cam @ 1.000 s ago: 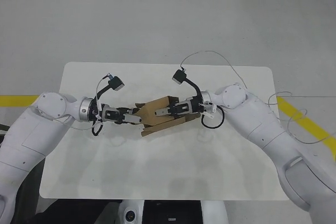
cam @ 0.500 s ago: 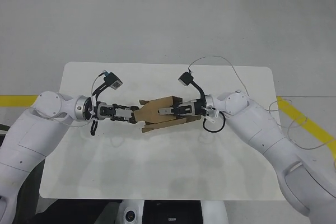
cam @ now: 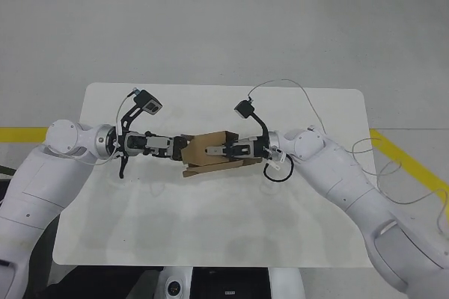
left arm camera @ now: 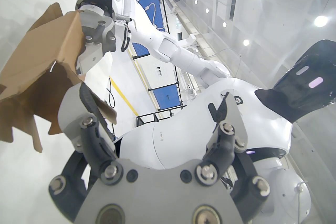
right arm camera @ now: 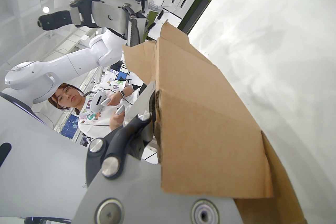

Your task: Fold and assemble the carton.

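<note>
A brown cardboard carton point(cam: 209, 153), partly unfolded with loose flaps, is held well above the middle of the white table point(cam: 284, 224). My right gripper point(cam: 226, 148) is shut on the carton's wall from the right. In the right wrist view one finger point(right arm camera: 146, 97) presses on the carton point(right arm camera: 204, 117), and the other is hidden behind the cardboard. My left gripper point(cam: 176, 145) is at the carton's left end, open. In the left wrist view its fingers stand wide apart, and one finger point(left arm camera: 89, 101) lies against a small flap of the carton point(left arm camera: 34, 59).
The table's edges lie well away from the carton on every side. A yellow floor line point(cam: 7, 134) runs past both ends of the table. Loose cables point(cam: 299, 82) trail from the right arm above the table's back part.
The left gripper has moved slightly upwards, staying at the carton's left end, and its wrist has turned. The carton, held by the right gripper, has shifted a little to the left.
</note>
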